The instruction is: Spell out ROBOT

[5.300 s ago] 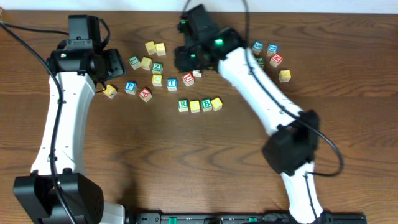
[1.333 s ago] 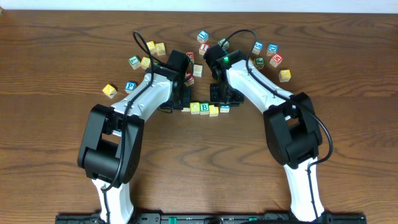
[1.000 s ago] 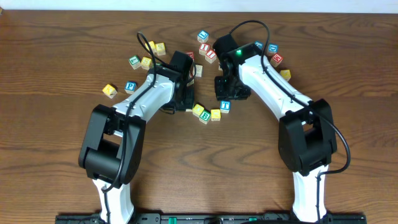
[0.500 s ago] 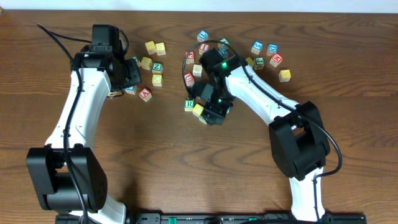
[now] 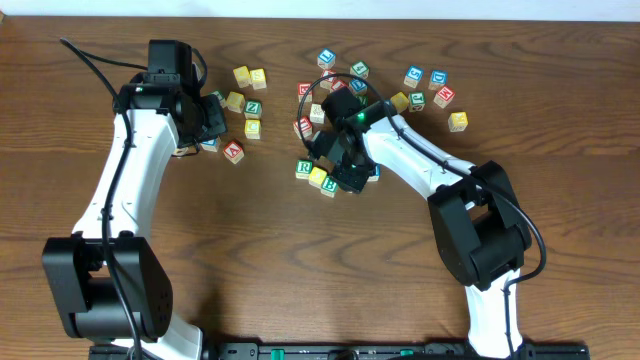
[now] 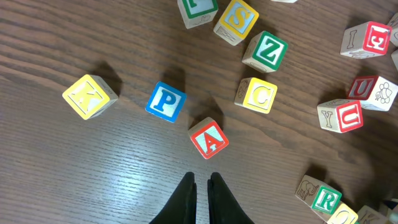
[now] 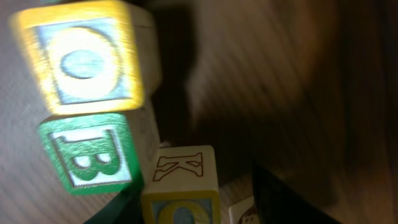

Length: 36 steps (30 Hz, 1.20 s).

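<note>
In the overhead view the green R cube [image 5: 303, 168], a yellow cube [image 5: 318, 177] and the green B cube [image 5: 328, 187] lie in a slanted line at mid-table. My right gripper [image 5: 345, 178] hangs low right beside them and hides what lies under it. In the right wrist view its jaws stand apart around a yellow-topped cube [image 7: 183, 180], with a gap on the right side; my right gripper [image 7: 194, 180] is open. The yellow O cube [image 7: 87, 59] and the B cube [image 7: 93, 155] lie just ahead. My left gripper [image 6: 200, 177] is shut and empty, above the table near a red A cube [image 6: 209, 138].
Loose cubes lie around the left gripper: blue P [image 6: 166, 101], yellow K [image 6: 90, 96], green Z [image 6: 268, 51], yellow C [image 6: 258, 95]. More cubes sit at the back right [image 5: 438, 78] and behind the right gripper [image 5: 326, 58]. The R cube [image 6: 326, 199] shows at the left wrist view's lower right.
The left arm has drawn back from the middle to the back left. The right gripper has come down on the row's right end and moved forward; the row now slants.
</note>
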{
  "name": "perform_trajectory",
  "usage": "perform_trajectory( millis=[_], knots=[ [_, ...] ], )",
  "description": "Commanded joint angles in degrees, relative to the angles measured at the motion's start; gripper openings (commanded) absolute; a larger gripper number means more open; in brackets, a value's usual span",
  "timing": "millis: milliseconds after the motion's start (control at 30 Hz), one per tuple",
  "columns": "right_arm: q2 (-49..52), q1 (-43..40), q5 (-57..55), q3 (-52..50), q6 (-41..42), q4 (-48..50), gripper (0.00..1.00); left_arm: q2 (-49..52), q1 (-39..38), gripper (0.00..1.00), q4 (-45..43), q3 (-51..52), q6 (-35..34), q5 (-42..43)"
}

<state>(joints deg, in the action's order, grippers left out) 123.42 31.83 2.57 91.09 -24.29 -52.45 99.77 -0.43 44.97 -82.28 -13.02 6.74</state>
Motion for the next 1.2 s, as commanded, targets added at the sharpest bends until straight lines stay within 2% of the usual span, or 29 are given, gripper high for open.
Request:
perform_trajectory(
  millis=[0,200,300,400,600,700,867,1033,1167],
  knots=[
    [-1.2,-0.6,-2.6,-0.1,18.2,-0.5,0.43,-0.2,0.0,0.09,0.0,-0.7,1.0,-0.3],
    [-1.2,-0.5,-2.0,-0.1,38.3,-2.8,0.44,-0.2,0.0,0.09,-0.1,-0.7,0.9,-0.3],
    [-1.2,-0.5,-2.0,-0.1,43.3,-2.8,0.42,-0.2,0.0,0.09,0.0,-0.7,0.9,-0.3],
    [-1.2,-0.5,-2.0,-0.1,52.0,-2.8,0.4,-0.2,0.0,0.09,0.0,-0.7,0.9,-0.3],
    [-1.2,-0.4,-1.7,-0.1,55.1,-2.8,0.38,-0.2,0.0,0.09,0.0,-0.7,0.9,-0.3],
    [-1.2,-0.4,1.0,-0.1,58.9,-2.6,0.42,-0.2,0.0,0.09,-0.1,-0.6,0.9,-0.3],
    [-1.2,-0.4,4.2,-0.1,59.6,-2.4,0.43,-0.2,0.0,0.09,0.0,-0.4,0.9,-0.3],
    [-1.5,-1.0,4.2,2.3,53.9,-4.1,0.45,-0.2,0.0,0.09,-0.2,-0.4,0.9,-0.3],
    [-4.1,-1.9,4.2,5.9,48.9,-8.6,0.52,-0.2,0.0,0.09,-0.4,-0.4,0.9,-0.3]
  ],
)
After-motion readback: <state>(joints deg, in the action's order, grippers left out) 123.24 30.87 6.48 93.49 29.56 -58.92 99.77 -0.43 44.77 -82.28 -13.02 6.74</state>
